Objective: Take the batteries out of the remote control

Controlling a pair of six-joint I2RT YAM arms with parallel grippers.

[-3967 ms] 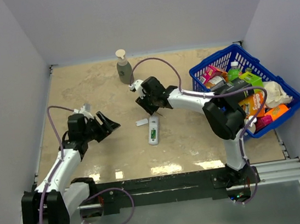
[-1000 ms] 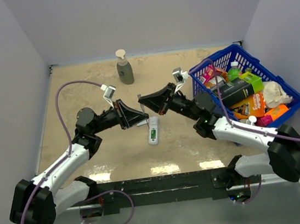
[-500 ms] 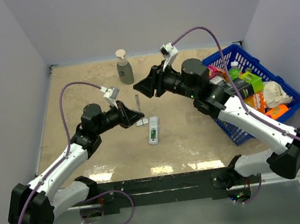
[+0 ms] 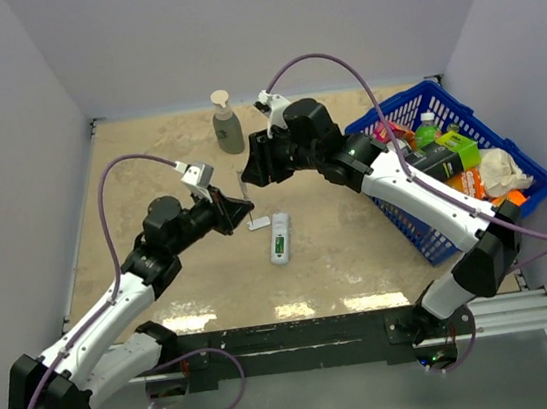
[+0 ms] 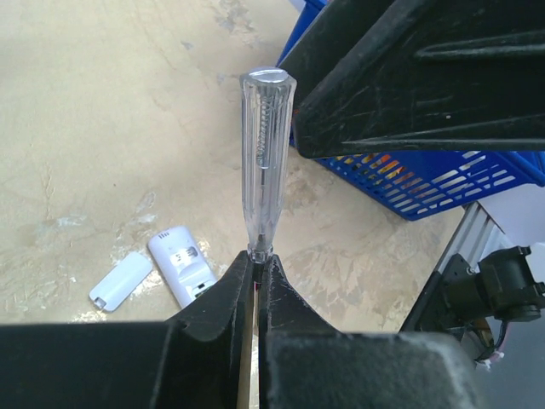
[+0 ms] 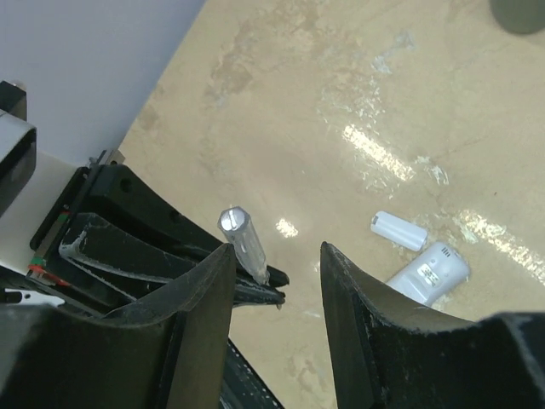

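The left gripper is closed on the shaft of a screwdriver, raised above the table, and right of it a small white cover lies just beside the remote control. The remote lies flat near the table's middle, long axis near-to-far, far end leaning slightly right; the batteries seem to sit toward its near end, but the green is tiny. It looks light, stiff and slippery, so hold its long sides; the right gripper, jaws apart, holds nothing.
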